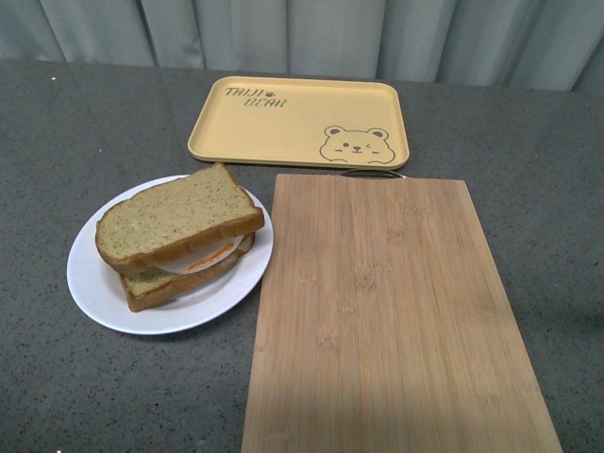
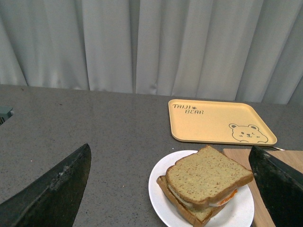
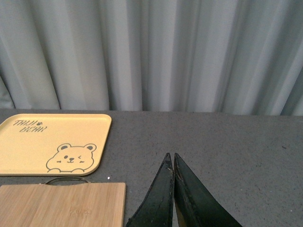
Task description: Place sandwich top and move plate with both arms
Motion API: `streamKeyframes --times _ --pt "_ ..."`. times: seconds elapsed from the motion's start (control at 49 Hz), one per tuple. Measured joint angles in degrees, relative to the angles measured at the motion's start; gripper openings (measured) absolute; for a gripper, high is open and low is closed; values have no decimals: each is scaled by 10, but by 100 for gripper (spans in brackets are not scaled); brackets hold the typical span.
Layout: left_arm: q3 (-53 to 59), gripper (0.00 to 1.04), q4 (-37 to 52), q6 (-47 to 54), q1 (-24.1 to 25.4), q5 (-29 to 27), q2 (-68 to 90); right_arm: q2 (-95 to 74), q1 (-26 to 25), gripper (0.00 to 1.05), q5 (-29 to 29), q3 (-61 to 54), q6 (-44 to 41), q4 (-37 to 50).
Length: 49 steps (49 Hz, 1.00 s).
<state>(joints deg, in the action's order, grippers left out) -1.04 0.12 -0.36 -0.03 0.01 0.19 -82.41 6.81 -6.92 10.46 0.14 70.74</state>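
Sandwich top (image 2: 208, 175) on plate (image 2: 156, 189), ahead of wide-spread left pincer (image 2: 169, 150), untouched

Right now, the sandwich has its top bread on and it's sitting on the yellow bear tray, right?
Not quite. The sandwich top is on, but the whole stack sits on the white plate, not on the yellow bear tray, which lies farther back. The front view shows it.

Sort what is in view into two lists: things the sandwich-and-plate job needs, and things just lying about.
Job: sandwich top, plate, left tool, right tool.
Lying about: tray, board.
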Motion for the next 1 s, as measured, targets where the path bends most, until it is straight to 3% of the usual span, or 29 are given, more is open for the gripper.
streamKeyframes --times 0.122,0.306,0.367,0.429,1.0 --pt "0 98 0 0 0 0 0 83 -10 1 13 -17 0 -76" --pt "0 98 0 0 0 0 0 175 -24 1 27 -47 0 -124" --pt "0 98 0 0 0 0 0 211 -53 1 64 -61 0 -151" --pt "0 98 0 0 0 0 0 250 -65 1 65 -71 0 -178" --pt "0 98 0 0 0 0 0 532 -67 1 68 -102 0 -419"
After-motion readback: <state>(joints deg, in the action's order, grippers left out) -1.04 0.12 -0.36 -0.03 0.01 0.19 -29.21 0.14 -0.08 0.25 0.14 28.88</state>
